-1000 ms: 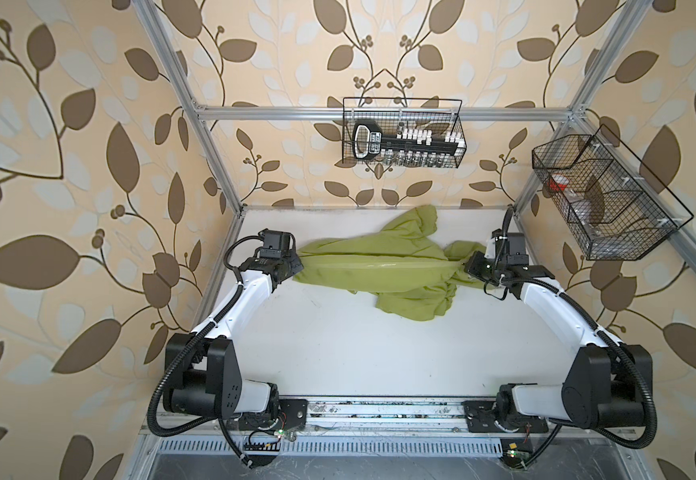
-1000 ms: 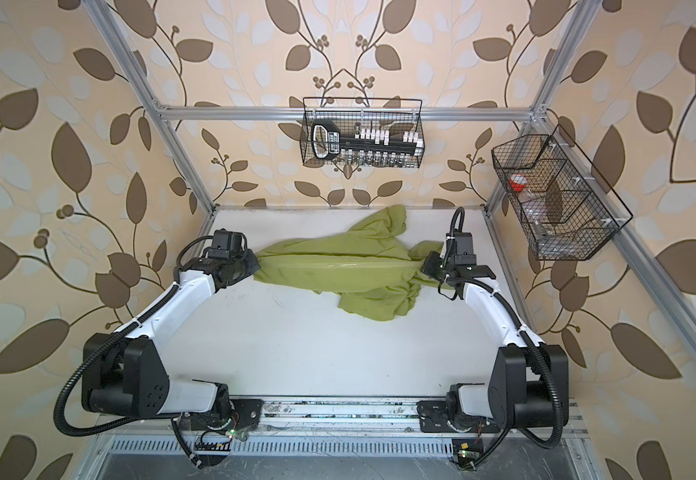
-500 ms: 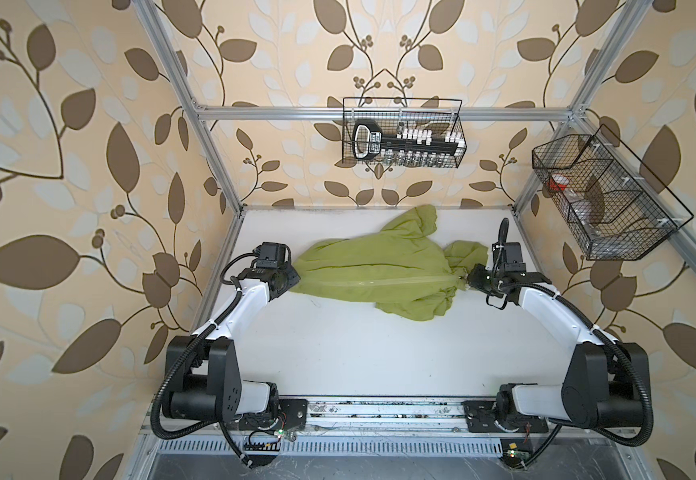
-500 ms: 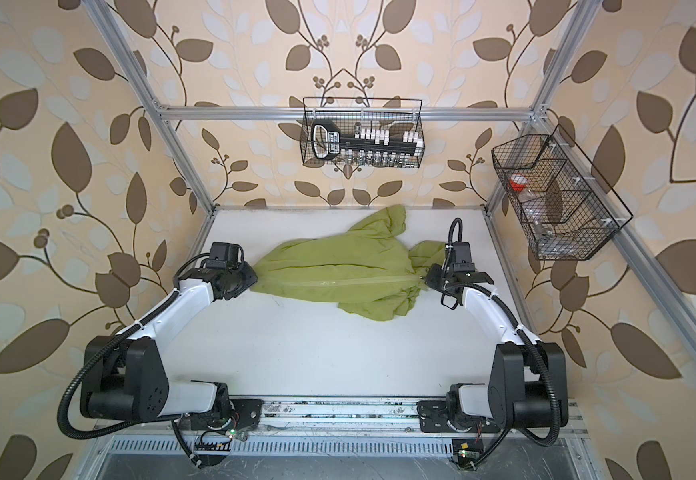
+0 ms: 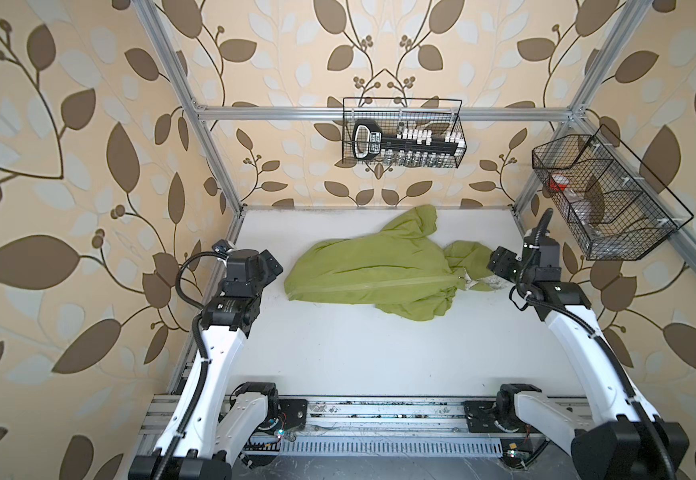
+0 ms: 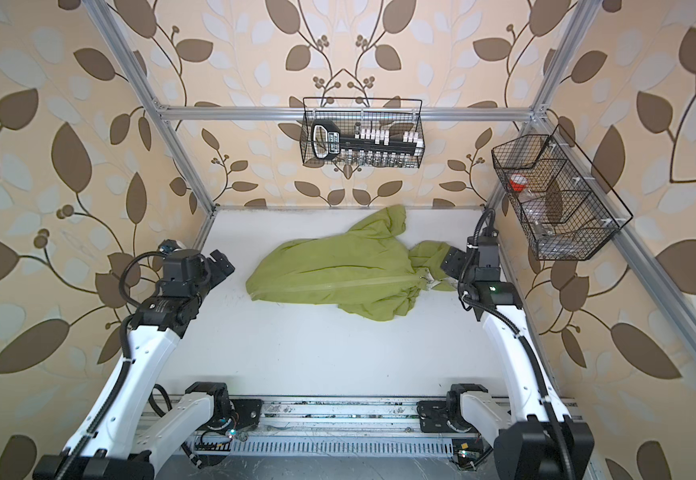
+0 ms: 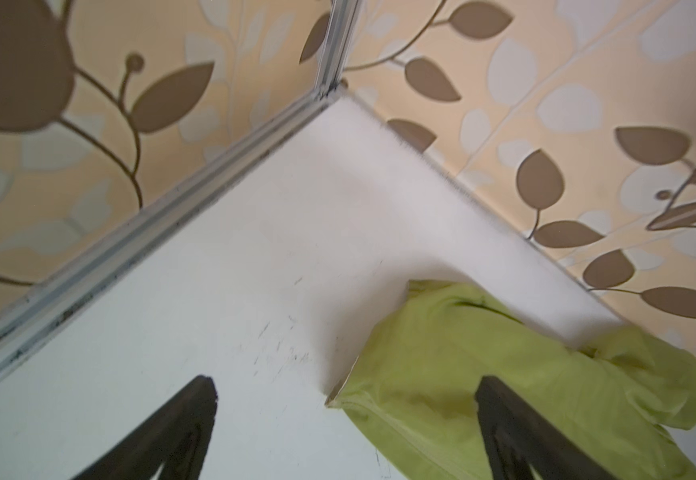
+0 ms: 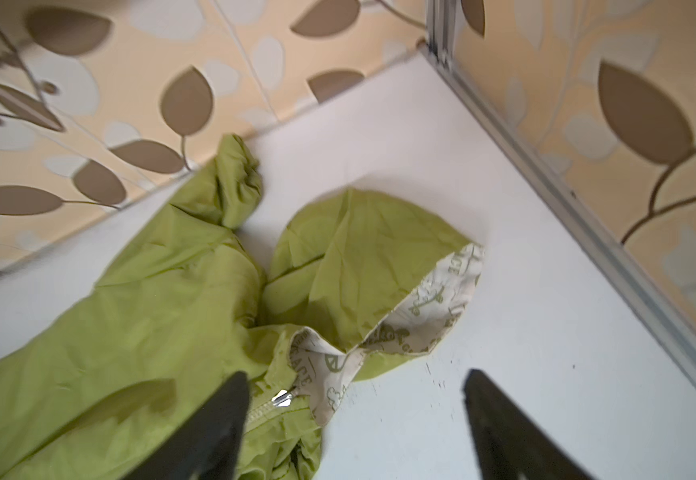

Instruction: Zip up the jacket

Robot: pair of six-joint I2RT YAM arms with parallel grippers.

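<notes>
The lime-green jacket [image 5: 379,266] [image 6: 338,270] lies flat on the white table [image 5: 359,353], its pale zipper [image 5: 379,283] running closed from the hem at the left to the neck at the right. The small metal pull [image 8: 282,398] sits at the neck end, beside the printed white lining [image 8: 421,307] of the hood [image 8: 363,257]. My left gripper [image 5: 273,266] [image 7: 344,382] stands open just off the hem corner [image 7: 338,392], holding nothing. My right gripper [image 5: 496,264] [image 8: 355,374] is open high above the table, with both fingertips well away from the pull.
A wire basket [image 5: 402,139] with tools hangs on the back wall. Another wire basket [image 5: 604,199] hangs on the right wall, above my right arm. Aluminium frame posts [image 5: 213,166] mark the table's corners. The arms' base rail [image 5: 379,415] runs along the front.
Both grippers have opened and let go of the jacket's two ends. The stretched jacket has slackened and settled on the table, and both arms have drawn back slightly.
</notes>
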